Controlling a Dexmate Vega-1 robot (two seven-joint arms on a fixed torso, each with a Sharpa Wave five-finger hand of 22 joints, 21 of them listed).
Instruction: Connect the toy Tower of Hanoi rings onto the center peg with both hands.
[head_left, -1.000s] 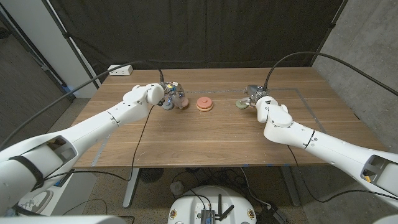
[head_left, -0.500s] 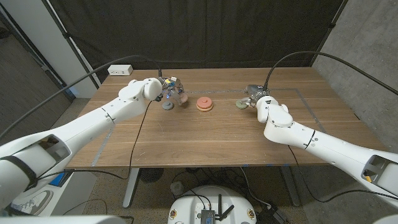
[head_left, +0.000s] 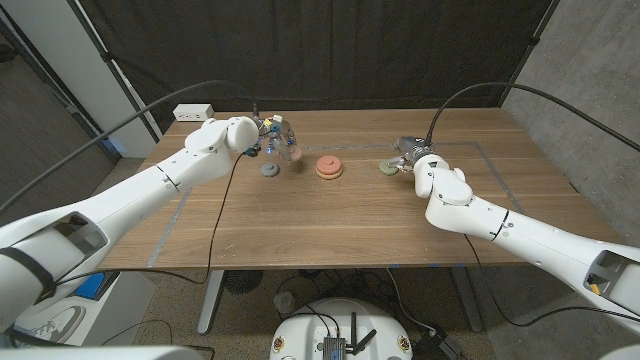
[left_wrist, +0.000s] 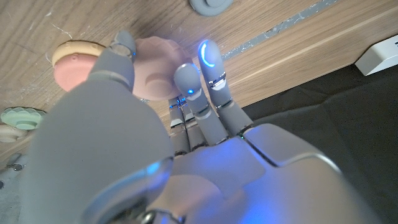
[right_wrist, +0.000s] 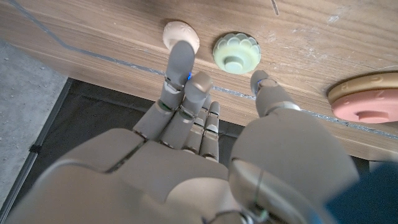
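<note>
1. Pink ring (left_wrist: 158, 62) is pinched in the left hand (head_left: 268, 135) between thumb and fingertips, and looks lifted clear of the table (head_left: 330, 230).
2. Peg (head_left: 329, 166) sits just beyond that hand on its thumb side, toward the right hand. It already carries a salmon ring on a tan base.
3. Grey ring (head_left: 270, 170) lies on the table just below and nearer the robot than the left hand, loose and untouched.
4. Right hand (head_left: 412, 158) is released, fingers spread and holding nothing.
5. Green ring (right_wrist: 235, 55) lies just past its fingertips, between thumb and fingers, on the side toward the peg.
6. Tan ring (right_wrist: 181, 34) sits beside the green one, just off the tip of the longest finger. I can't tell if that finger touches it.
7. Step, as I judge it: left hand is carrying the pink ring to the peg; right hand waits over green.
8. Next move likely calls for a short sideways carry to bring the ring over the peg tip, keeping it level, then lowering and letting go.
9. Alignment is hard to judge, as the fingers hide part of the ring.
10. After that, the right hand probably needs to close on the green ring.
</note>
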